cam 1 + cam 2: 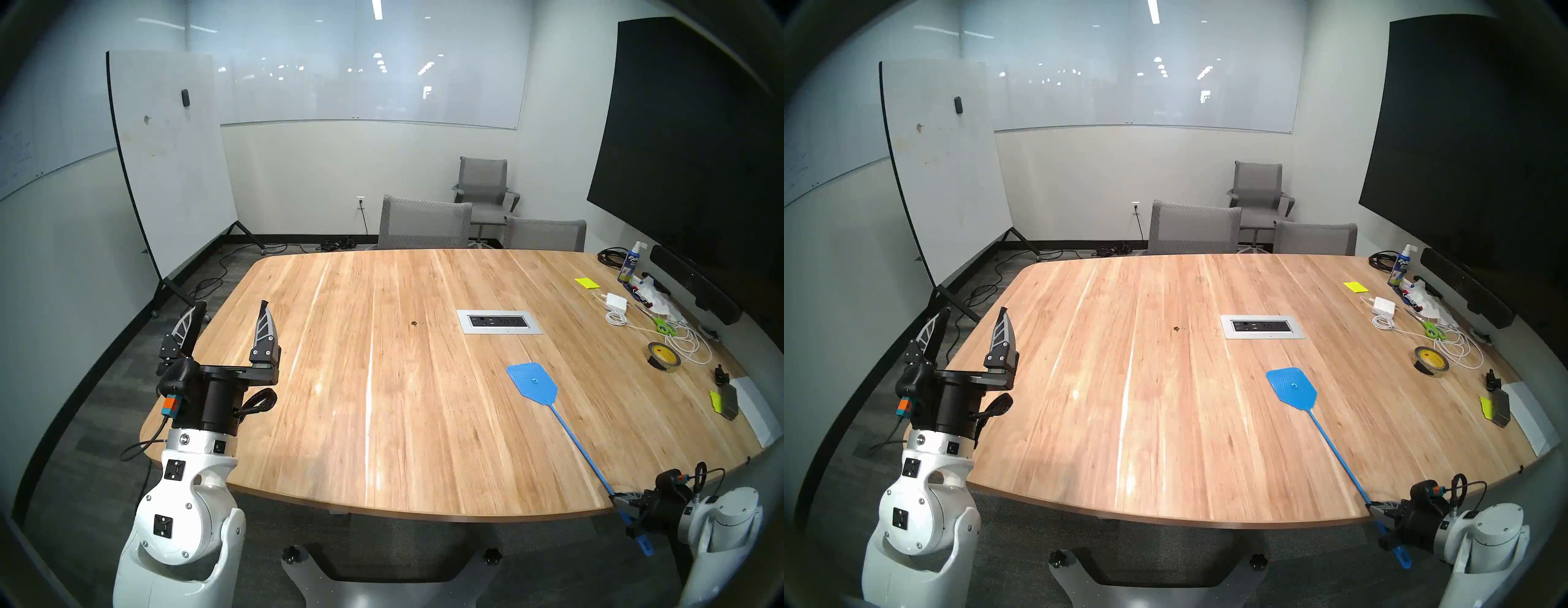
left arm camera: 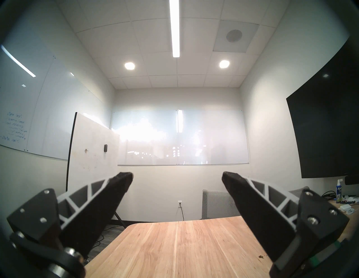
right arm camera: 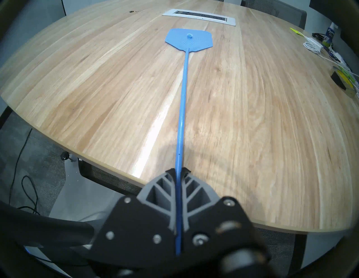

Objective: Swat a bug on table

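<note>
On the light-wood conference table (image 1: 382, 424), the right gripper (image 1: 620, 500) clamps the blue fly swatter (image 1: 532, 380), its head lying short of the power outlet panel (image 1: 499, 321), so the setting-down step seems in hand and the next move likely calls for opening the right gripper to let the swatter go, while the left gripper (image 1: 231, 316) stands wide and empty.

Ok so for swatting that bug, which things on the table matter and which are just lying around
Part of the job:
bug
blue swatter, handle clamped in the right tool
table

Just lying about:
power outlet panel
tape roll
green scissors
white charger and cable
yellow sticky notes
spray bottle
left tool, open and empty
</note>
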Motion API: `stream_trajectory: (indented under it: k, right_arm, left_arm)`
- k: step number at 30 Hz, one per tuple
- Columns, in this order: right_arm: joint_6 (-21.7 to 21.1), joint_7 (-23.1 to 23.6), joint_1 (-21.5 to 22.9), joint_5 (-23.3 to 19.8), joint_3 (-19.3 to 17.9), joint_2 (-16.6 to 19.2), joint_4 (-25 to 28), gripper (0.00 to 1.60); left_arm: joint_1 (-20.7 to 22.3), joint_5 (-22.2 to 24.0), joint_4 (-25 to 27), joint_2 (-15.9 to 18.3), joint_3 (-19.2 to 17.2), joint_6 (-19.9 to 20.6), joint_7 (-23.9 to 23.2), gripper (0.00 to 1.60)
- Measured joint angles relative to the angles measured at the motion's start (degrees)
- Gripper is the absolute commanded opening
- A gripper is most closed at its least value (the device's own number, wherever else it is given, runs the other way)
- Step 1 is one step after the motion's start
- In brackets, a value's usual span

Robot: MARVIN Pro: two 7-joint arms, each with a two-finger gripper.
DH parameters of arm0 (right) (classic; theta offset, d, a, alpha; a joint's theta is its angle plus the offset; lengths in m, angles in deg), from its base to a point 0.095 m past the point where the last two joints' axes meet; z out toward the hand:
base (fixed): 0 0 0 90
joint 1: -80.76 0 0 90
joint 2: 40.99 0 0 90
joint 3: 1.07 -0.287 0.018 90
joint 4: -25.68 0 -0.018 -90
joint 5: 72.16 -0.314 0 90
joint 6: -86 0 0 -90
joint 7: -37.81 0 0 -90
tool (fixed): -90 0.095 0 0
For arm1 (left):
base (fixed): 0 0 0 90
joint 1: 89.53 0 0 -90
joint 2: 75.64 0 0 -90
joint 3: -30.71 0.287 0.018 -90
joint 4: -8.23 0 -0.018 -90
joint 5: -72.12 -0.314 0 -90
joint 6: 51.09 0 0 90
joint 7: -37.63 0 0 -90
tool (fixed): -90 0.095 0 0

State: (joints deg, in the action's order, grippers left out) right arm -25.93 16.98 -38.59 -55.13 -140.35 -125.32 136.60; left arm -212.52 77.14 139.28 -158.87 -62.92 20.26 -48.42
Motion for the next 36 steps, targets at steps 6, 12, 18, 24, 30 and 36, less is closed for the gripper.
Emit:
stream_trajectory:
  k: [6, 12, 18, 24, 30, 36]
  right_arm:
    - [-0.18, 0.08, 0.00, 0.02, 0.04, 0.02, -0.15, 0.71]
    - [0.07, 0.06, 0.01, 0.06, 0.08, 0.02, -0.29, 1.27]
    - [0.09, 0.09, -0.03, 0.06, 0.05, -0.01, 0.00, 1.60]
    - [0.09, 0.16, -0.16, 0.04, -0.04, -0.11, 0.42, 1.60]
    - [0.09, 0.22, -0.30, -0.01, -0.32, -0.29, 0.77, 1.60]
    - [-0.26, 0.53, -0.53, -0.01, -0.69, -0.60, 1.46, 1.60]
  left_arm:
    - [0.00, 0.00, 0.00, 0.00, 0.00, 0.00, 0.00, 1.60]
    - [0.00, 0.00, 0.00, 0.00, 0.00, 0.00, 0.00, 1.60]
    - [0.00, 0.00, 0.00, 0.00, 0.00, 0.00, 0.00, 1.60]
    - [0.00, 0.00, 0.00, 0.00, 0.00, 0.00, 0.00, 1.60]
    - [0.00, 0.00, 0.00, 0.00, 0.00, 0.00, 0.00, 1.60]
    - [0.00, 0.00, 0.00, 0.00, 0.00, 0.00, 0.00, 1.60]
